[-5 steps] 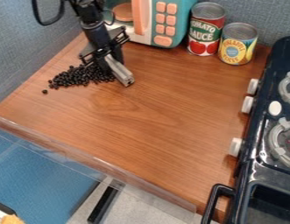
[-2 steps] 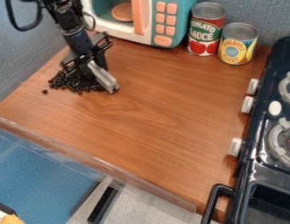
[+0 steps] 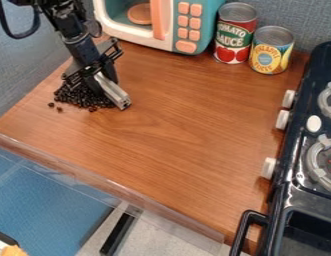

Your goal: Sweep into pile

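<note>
Gripper (image 3: 92,79) pinches the gray sweeping bar (image 3: 113,92) at a slant over the wooden counter (image 3: 174,130), presumably so its long side can herd the black beans (image 3: 75,97), heaped just beside it, into a tighter pile.

At the left edge of the wooden table (image 3: 174,135), toward its back left corner, the black gripper (image 3: 91,75) hangs over a heap of small black beans (image 3: 75,96), with a grey bar (image 3: 113,91) slanting down at it beside the heap and a few beans lying loose near the front of the heap. Along the back edge stand a teal toy microwave (image 3: 200,25), a red-labelled can (image 3: 233,37) and a yellow-labelled can (image 3: 270,52), while a dark toy stove (image 3: 298,155) lines the right edge.
</note>
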Available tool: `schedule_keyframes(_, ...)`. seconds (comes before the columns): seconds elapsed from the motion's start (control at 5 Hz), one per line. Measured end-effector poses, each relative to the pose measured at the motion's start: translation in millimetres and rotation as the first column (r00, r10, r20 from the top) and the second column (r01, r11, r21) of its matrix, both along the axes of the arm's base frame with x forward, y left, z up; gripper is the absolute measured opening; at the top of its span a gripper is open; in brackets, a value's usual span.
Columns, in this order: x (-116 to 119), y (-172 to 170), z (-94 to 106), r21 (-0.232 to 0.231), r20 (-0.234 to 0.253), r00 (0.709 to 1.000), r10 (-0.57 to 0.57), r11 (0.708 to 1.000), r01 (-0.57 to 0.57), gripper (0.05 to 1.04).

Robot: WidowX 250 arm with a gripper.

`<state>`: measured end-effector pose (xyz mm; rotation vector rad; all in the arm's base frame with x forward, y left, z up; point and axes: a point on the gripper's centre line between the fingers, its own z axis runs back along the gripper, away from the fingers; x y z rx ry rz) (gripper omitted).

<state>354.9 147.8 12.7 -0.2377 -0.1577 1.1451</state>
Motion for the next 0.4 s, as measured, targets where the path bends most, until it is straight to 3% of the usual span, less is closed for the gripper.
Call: schedule_keyframes(0.4, 15.5, -3.6, 2.9, -0.009, 0.082, 0.997, 0.013, 1.000, -0.012, 0.388)
